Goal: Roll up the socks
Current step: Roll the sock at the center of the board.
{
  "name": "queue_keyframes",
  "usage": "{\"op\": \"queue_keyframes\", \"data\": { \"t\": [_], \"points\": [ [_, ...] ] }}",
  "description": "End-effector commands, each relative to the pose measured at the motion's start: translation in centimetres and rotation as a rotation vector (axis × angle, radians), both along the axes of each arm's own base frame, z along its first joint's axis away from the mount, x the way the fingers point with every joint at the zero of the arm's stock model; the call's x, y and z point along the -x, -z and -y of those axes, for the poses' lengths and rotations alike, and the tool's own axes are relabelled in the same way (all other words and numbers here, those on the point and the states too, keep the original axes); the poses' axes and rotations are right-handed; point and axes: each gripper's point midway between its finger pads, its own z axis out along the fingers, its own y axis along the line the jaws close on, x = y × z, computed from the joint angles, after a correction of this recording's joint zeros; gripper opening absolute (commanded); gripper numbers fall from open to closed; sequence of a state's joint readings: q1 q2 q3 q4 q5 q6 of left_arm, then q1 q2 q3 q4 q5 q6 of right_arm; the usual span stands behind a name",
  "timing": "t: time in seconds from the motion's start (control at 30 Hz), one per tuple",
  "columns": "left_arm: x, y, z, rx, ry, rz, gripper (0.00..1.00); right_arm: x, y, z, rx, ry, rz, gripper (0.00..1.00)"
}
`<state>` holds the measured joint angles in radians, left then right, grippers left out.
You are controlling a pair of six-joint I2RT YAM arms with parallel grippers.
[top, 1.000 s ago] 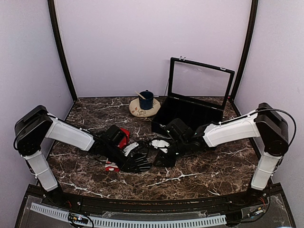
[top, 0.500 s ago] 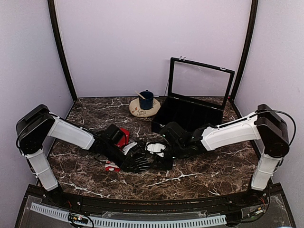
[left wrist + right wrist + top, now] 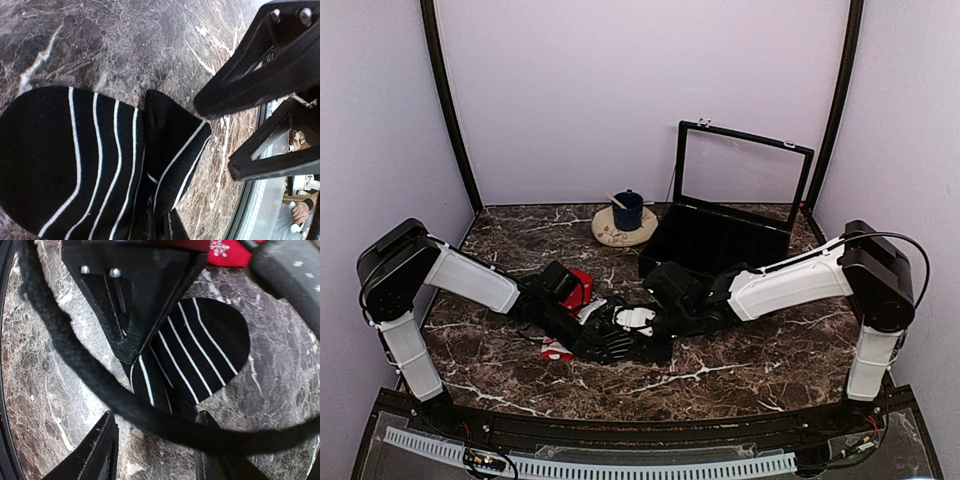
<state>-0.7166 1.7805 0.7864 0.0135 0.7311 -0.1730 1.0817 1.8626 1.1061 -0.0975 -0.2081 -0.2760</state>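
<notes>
The black sock with thin white stripes (image 3: 608,344) lies flat on the marble table. My left gripper (image 3: 160,227) is shut on a pinched fold at its edge (image 3: 170,150). The red sock (image 3: 580,288) lies partly under the left arm, and its snowflake print shows at the top of the right wrist view (image 3: 225,252). My right gripper (image 3: 157,460) is open, its fingers (image 3: 100,455) low over the table either side of the black sock's narrow end (image 3: 150,385), facing the left gripper (image 3: 130,300). In the top view both grippers meet mid-table, the right gripper (image 3: 655,336) touching distance from the left.
A black case with its glass lid up (image 3: 720,235) stands at the back right. A blue mug on a round patterned mat (image 3: 627,214) sits at the back centre. A black cable (image 3: 75,365) crosses the right wrist view. Purple walls close three sides.
My right gripper has moved left up to the black sock and opened wider. The left gripper has stayed shut on the sock, almost still.
</notes>
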Motion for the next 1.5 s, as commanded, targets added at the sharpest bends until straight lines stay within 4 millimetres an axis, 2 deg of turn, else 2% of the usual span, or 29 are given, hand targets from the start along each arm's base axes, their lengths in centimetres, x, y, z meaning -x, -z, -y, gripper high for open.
{"op": "queue_keyframes", "data": {
  "t": [0.0, 0.13, 0.23, 0.53, 0.9, 0.97, 1.3, 1.4, 1.47],
  "points": [
    [1.3, 0.8, -0.8, -0.015, 0.008, -0.079, 0.00, 0.1, -0.5, -1.8, -0.036, -0.036, 0.033, 0.47],
    [1.4, 0.8, -0.8, -0.007, 0.013, -0.093, 0.00, 0.1, 0.3, -1.9, -0.023, -0.045, 0.031, 0.45],
    [1.7, 0.8, -0.8, 0.000, 0.021, -0.105, 0.00, -0.3, -0.3, -2.8, -0.043, -0.052, 0.044, 0.42],
    [2.0, 0.5, -0.9, 0.017, 0.036, -0.124, 0.00, -0.3, 0.9, -3.0, -0.029, -0.062, 0.036, 0.33],
    [1.7, 0.5, -1.3, 0.017, 0.027, -0.131, 0.00, 0.6, 0.6, -2.4, -0.035, -0.076, 0.007, 0.34],
    [1.6, 0.5, -1.3, 0.019, 0.026, -0.132, 0.00, 1.2, 1.6, -1.5, -0.011, -0.076, -0.015, 0.35],
    [1.6, 0.5, -1.3, 0.020, 0.022, -0.141, 0.00, 1.7, 2.0, -1.2, -0.011, -0.081, -0.034, 0.35],
    [1.7, 0.5, -1.3, 0.021, 0.023, -0.146, 0.00, 1.6, 2.0, -1.3, -0.015, -0.082, -0.034, 0.31],
    [1.6, 0.5, -1.3, 0.021, 0.021, -0.148, 0.00, 1.7, 2.0, -1.5, -0.017, -0.088, -0.037, 0.24]
  ]
}}
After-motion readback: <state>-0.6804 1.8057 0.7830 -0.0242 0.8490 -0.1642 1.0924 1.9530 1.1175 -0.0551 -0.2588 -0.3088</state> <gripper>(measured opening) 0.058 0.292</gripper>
